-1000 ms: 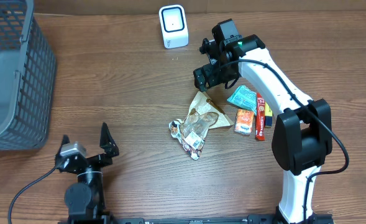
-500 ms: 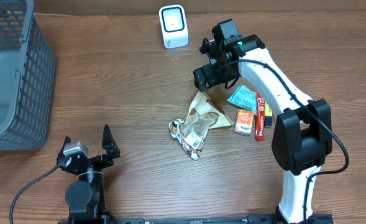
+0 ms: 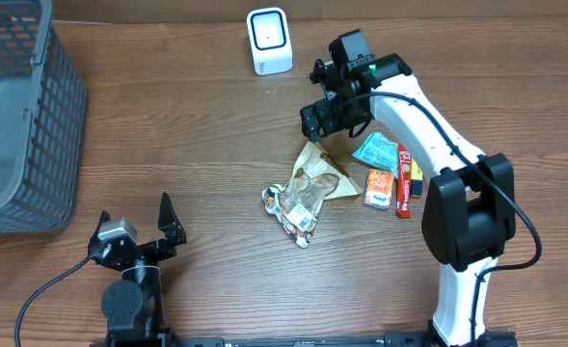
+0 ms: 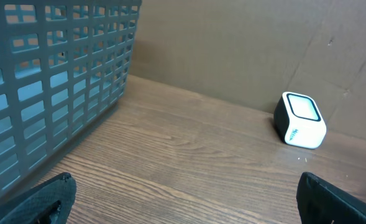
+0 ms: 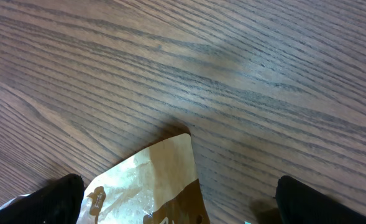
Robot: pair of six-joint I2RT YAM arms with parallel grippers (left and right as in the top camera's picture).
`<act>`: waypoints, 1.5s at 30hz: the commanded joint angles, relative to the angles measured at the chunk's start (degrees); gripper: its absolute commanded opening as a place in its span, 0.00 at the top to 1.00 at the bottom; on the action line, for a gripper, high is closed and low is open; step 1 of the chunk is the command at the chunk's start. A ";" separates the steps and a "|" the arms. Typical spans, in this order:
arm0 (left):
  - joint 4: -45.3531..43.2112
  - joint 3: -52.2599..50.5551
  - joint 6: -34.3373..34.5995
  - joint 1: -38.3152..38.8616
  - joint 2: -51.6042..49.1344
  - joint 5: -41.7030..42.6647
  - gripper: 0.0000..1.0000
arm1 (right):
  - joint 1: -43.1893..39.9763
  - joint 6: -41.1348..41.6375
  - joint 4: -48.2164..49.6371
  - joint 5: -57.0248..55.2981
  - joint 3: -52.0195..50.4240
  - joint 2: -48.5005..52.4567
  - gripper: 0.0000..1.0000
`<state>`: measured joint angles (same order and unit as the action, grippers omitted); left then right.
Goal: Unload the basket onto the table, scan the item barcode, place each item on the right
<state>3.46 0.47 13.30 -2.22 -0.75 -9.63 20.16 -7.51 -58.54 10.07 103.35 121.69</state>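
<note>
packet point(image 3: 320, 166): brown, flat at mid-table, its top corner toward the scanner; that corner shows in the right wrist view point(image 5: 161, 180)
scanner point(image 3: 269, 40): white with a dark face, upright at the table's far edge, well apart from the packet; also in the left wrist view point(image 4: 299, 119)
right gripper point(image 3: 324, 125): over the packet's top corner, jaws spread wide, grasping nothing
left gripper point(image 3: 134, 220): raised at front left, jaws spread wide, empty
pile: clear bag point(image 3: 298, 204) touching the packet's lower edge; teal pack point(image 3: 375, 151), orange pack point(image 3: 380, 188) and red bar point(image 3: 403, 183) just right of it
basket point(image 3: 67, 125): grey, at the left edge
</note>
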 commanded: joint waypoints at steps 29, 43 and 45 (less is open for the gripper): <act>-0.02 -0.20 -1.09 0.37 0.50 0.46 0.00 | 0.13 0.00 0.20 -0.15 -0.22 -1.60 0.00; -0.02 -0.20 -1.09 0.37 0.50 0.46 0.00 | 0.13 0.00 0.20 -0.13 -0.22 -16.92 0.00; -0.02 -0.20 -1.07 0.37 0.50 0.46 0.00 | 0.11 0.00 0.17 -0.15 -0.22 -19.89 0.00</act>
<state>3.46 0.47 13.30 -2.22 -0.75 -9.61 20.25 -7.51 -58.50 10.09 102.91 107.85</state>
